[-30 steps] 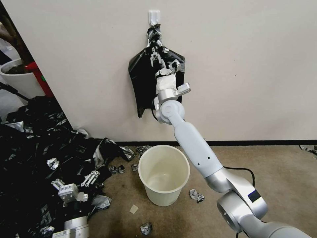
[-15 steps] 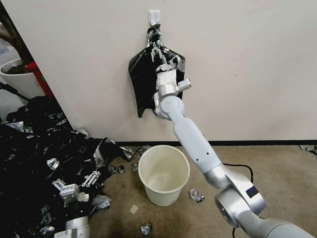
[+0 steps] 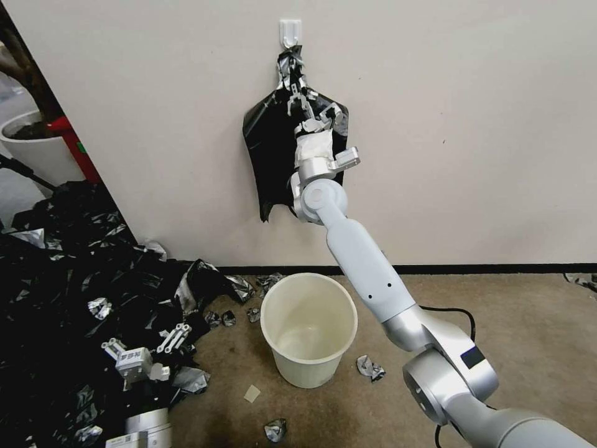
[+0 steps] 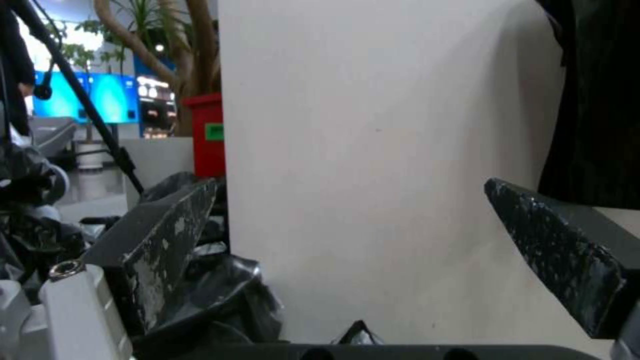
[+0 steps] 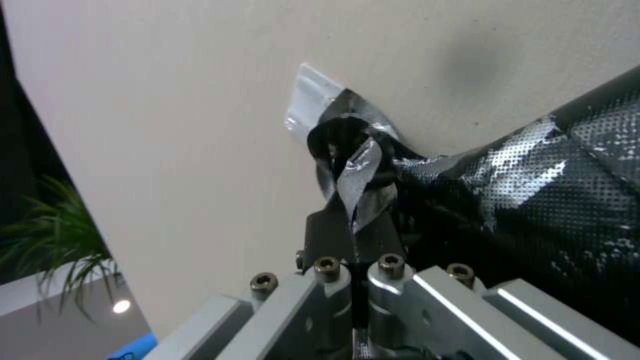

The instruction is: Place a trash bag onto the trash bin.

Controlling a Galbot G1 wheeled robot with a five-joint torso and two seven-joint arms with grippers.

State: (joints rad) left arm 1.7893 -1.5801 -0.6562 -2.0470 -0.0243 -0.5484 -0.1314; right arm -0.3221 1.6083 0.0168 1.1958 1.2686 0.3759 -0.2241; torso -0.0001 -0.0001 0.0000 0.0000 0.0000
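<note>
A: What's biggest around the bin (image 3: 309, 330)?

B: The wall (image 3: 466, 124) behind it, bare to the right of the bag (image 3: 270, 155). Then the heap (image 3: 68, 280) of black plastic, spreading over the floor (image 3: 535, 336) from the bin's left side out to the picture's edge. Its nearest folds stop just short of the bin's wall. The bin's right side has open carpet, with one crumpled scrap (image 3: 370, 368) near the base and a black cable (image 3: 457, 320) farther out.

A: And the bin itself?

B: Upright on the floor, close to the baseboard, its mouth open and its rim bare all round.

A: Where's the bag?

B: On the wall straight above the bin, well clear of the rim. It hangs flat from a white hook (image 3: 290, 32), with its twisted neck at the top and its lower edge ending high above the baseboard.

A: The right arm?

B: It crosses above the bin's right rim and reaches up the wall. The right gripper (image 3: 295, 93) sits at the bag's neck, just under the hook. From the right wrist, its fingers (image 5: 327, 235) are pinched together on the twisted plastic.

A: The left one?

B: The left gripper (image 3: 144, 348) is low over the heap, left of the bin. Its jaws are spread wide with nothing between them.
</note>
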